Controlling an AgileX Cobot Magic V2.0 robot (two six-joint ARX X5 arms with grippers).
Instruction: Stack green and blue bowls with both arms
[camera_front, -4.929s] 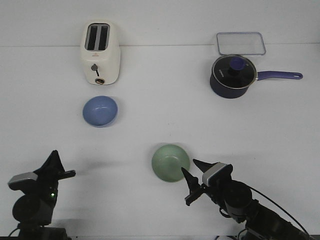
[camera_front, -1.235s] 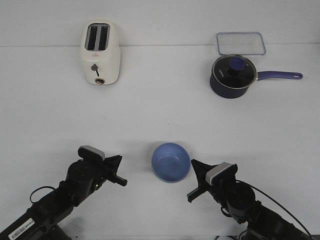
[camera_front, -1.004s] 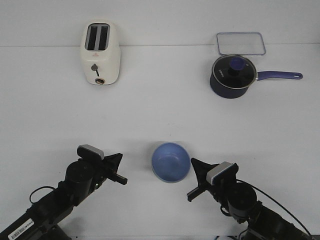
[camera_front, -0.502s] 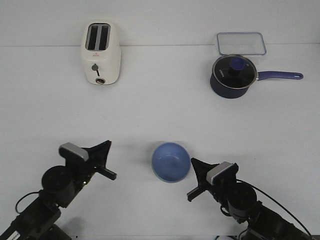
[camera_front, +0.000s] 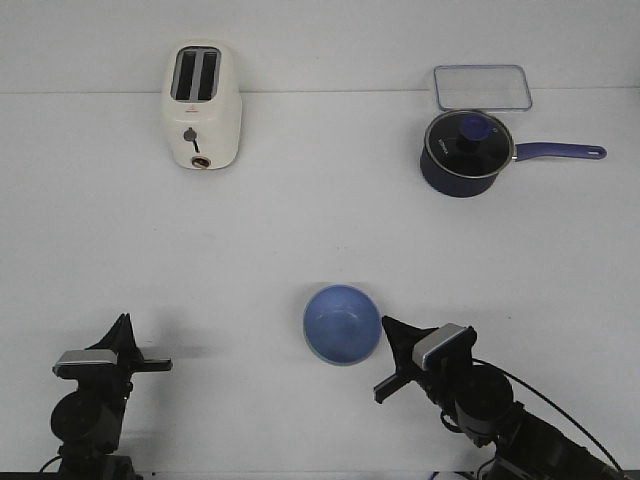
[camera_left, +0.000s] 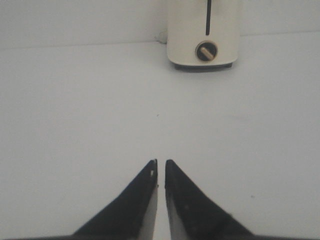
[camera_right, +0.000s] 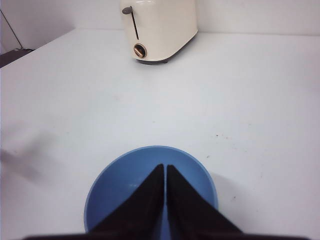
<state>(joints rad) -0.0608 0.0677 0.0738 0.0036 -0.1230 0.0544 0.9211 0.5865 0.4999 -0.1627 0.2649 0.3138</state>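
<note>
**A:** Front view first: the blue bowl (camera_front: 341, 325) sits near the front middle of the worktop (camera_front: 320, 230). You only see blue, no green bowl showing on its own anywhere, so my guess is it's nested underneath, but I can't confirm that from this angle. The left gripper (camera_front: 140, 360) is low at the front-left corner, well apart from the bowl. The right gripper (camera_front: 385, 360) sits just beside the bowl's right rim.

**B:** Left wrist view?

**A:** Left gripper (camera_left: 160, 167) with its tips nearly touching, nothing between them. Just bare worktop and the toaster (camera_left: 204, 32) straight ahead at the back.

**B:** And the right wrist?

**A:** Right gripper (camera_right: 165, 172) pinched narrow too, holding nothing, tips over the blue bowl (camera_right: 150, 192). Toaster (camera_right: 157, 30) far behind.

**B:** So what could go wrong?

**A:** That right arm is the risk, I reckon. It's so close that a sloppy pull-back could clip the rim and slide or tip the bowl.

**B:** Anything in the way?

**A:** Nah. Saucepan (camera_front: 467, 152) and the clear lidded container (camera_front: 481, 86) are back-right, toaster (camera_front: 201, 105) back-left, all well apart.
</note>
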